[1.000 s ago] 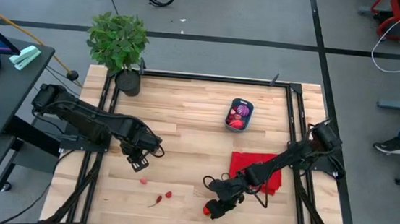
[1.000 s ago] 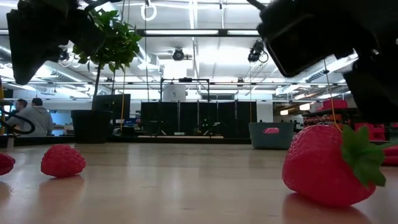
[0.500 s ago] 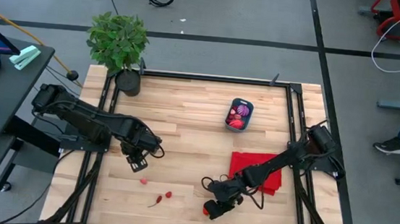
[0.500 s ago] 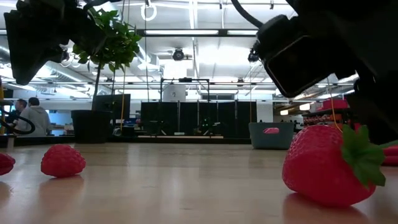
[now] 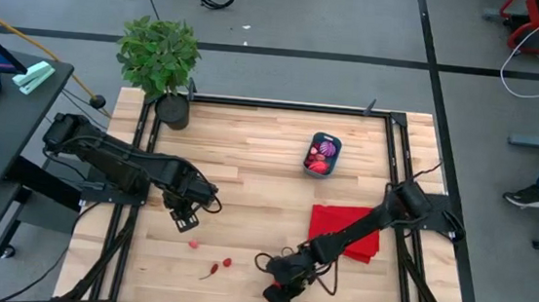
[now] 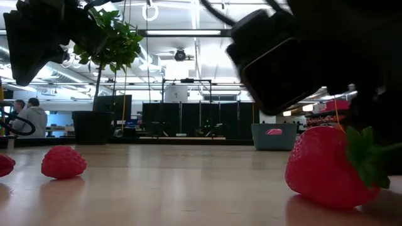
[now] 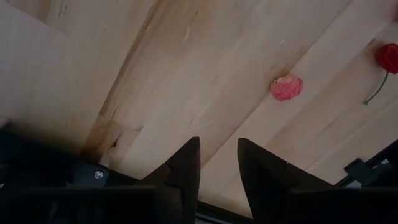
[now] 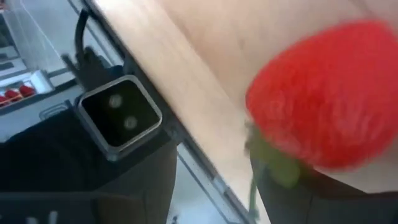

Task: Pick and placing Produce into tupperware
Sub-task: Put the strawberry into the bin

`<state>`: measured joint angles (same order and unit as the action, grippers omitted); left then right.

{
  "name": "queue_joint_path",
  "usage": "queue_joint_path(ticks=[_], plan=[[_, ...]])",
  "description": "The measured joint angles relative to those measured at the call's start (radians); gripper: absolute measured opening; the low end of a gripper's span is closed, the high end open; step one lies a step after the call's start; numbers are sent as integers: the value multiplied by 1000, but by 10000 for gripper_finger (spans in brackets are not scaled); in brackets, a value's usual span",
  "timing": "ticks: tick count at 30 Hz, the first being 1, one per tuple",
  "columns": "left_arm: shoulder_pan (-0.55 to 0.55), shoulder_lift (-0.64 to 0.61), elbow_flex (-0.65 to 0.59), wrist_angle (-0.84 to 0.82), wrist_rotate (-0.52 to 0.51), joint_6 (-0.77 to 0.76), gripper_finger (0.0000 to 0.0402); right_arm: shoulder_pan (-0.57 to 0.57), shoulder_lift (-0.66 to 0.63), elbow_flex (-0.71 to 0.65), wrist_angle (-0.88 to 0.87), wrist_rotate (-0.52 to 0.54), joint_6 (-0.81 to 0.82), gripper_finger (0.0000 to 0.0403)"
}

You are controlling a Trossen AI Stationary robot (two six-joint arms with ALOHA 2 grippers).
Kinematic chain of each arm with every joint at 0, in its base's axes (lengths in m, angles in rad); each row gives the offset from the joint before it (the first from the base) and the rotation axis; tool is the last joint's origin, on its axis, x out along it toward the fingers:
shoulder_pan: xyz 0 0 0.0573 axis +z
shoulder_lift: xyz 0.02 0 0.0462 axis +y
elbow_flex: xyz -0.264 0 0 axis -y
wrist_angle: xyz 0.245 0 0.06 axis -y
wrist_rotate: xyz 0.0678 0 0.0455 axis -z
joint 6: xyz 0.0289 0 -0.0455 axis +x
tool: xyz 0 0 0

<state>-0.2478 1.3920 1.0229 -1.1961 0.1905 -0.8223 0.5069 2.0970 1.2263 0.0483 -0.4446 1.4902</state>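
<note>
A red toy strawberry (image 8: 329,102) with green leaves lies on its side on the wood near the table's near edge; it also shows large in the low view (image 6: 330,166). My right gripper (image 5: 276,294) is low over it and open, its fingers (image 8: 130,180) off to one side, so the high view hides the berry. A pink raspberry (image 5: 193,244) and a red stemmed fruit (image 5: 226,263) lie on the table to the left. My left gripper (image 5: 188,223) hovers above them, narrowly open (image 7: 216,152). The blue tupperware (image 5: 323,155) holds several pieces, one of them purple. My right gripper stands open beside the strawberry, slanting down toward the table's near edge. One finger (image 8: 311,193) is close by the berry's leafy end (image 8: 273,163); I cannot tell whether it touches. The strawberry rests on the table.
A flat red cloth (image 5: 346,232) lies under the right arm, right of centre. A dark plant pot (image 5: 172,111) with a leafy plant stands at the far left corner. A black frame rims the table. Bare wood lies between the cloth and the tub.
My right gripper has moved toward the table's near edge and slightly left, dropping lower until it covers the strawberry in the high view. The strawberry has stayed where it was.
</note>
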Motion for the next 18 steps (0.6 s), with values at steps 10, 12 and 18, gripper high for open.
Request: queue_joint_path(ticks=[10, 12, 18], plan=[[0, 0, 0, 3, 0, 8, 117, -29, -15, 27, -156, 1, -86, 213], [0, 0, 0, 6, 0, 8, 116, -35, -25, 27, -202, 5, -104, 213], [0, 0, 0, 10, -3, 8, 108, -40, -34, 27, -225, 9, -132, 213]])
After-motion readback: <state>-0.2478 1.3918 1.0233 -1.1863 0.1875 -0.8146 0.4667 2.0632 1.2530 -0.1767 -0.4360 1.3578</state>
